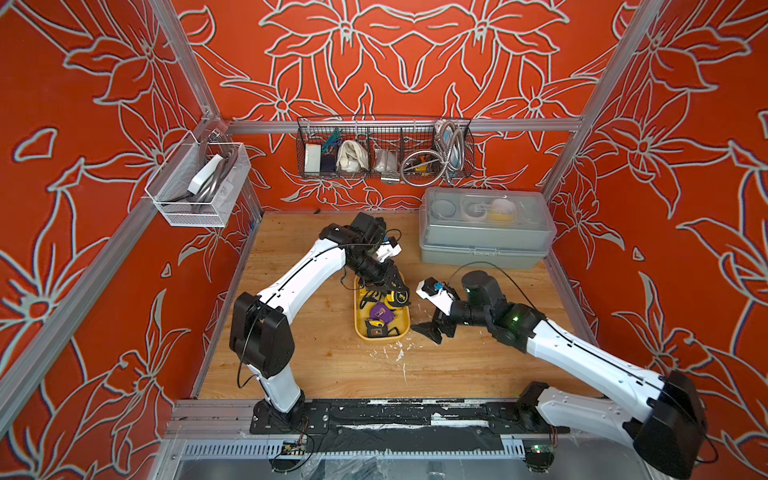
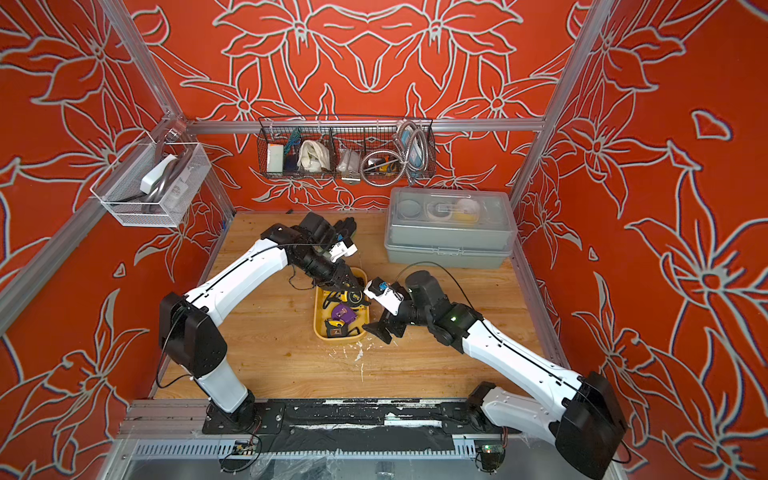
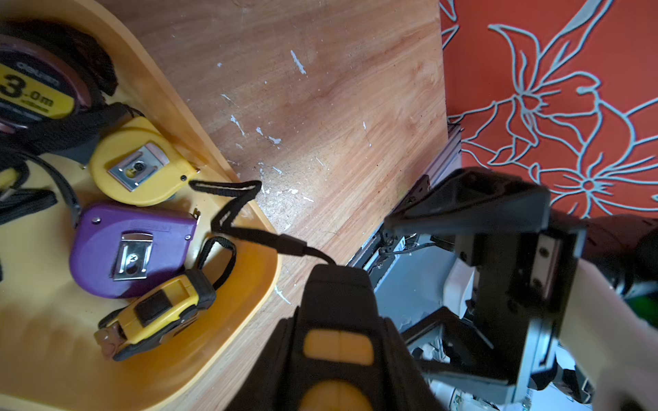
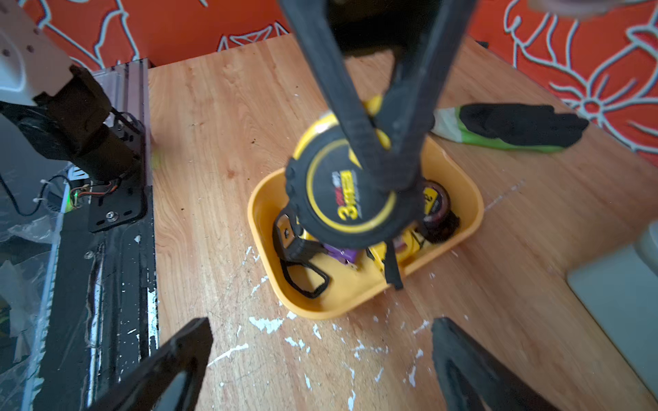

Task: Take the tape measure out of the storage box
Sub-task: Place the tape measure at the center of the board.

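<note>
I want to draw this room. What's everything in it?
storage box: one, yellow, mid-table
tape measure: one, black-yellow, held above box
other tape measures: at least four, purple, yellow, yellow-black, dark red, in box
glove: one, black-green, table behind box
case: one, grey, table's back
wire basket: one, black, back wall
mesh basket: one, white, side wall
table: one, wooden, underneath
left gripper: one, black, shut on tape measure
right gripper: one, black, open beside box
</note>
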Controlling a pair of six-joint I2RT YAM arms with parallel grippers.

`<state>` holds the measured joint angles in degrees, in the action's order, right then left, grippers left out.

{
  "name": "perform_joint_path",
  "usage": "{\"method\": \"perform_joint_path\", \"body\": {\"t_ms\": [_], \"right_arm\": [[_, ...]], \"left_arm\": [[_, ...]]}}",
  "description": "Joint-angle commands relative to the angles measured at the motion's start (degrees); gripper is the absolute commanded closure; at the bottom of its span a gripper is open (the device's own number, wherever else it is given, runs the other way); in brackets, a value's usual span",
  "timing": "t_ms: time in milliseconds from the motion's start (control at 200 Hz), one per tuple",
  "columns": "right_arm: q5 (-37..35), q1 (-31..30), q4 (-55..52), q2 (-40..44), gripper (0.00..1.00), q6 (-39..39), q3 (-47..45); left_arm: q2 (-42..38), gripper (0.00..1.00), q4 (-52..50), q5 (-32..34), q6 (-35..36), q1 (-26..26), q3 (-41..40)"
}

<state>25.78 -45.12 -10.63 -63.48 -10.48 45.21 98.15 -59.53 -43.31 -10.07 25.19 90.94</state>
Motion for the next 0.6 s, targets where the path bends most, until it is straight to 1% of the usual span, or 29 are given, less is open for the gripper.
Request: {"method": "perform_joint_path", "body": {"t_ms": [0,170,325,506,596], "right_arm": [[-1.5,-2.2,1.7,-1.6,0.0,-3.7,2.8],[-2.1,-3.0,5.1,-4.6,0.02,-3.6,4.3],[-2.2,-3.2,7.0,-7.8,0.06,-3.3,6.1],[-6.6,-3.4,8.7,-9.2,0.07,-3.3,6.4],[-8.6,-3.4,9.1,-9.5,0.05,-3.4,6.2]], "left_arm": [[-1.6,0.89,-0.9,-3.5,-0.7,0.6,-0.5],[-1.3,0.89,-1.4,-4.4,-0.6,1.7,-0.6],[-1.3,0.89,-1.8,-5.4,-0.3,2.5,-0.7],[-1.5,0.89,-3.3,-5.4,0.4,3.1,-0.5],[-1.9,0.88,-3.5,-5.4,0.5,3.1,-0.5]]}}
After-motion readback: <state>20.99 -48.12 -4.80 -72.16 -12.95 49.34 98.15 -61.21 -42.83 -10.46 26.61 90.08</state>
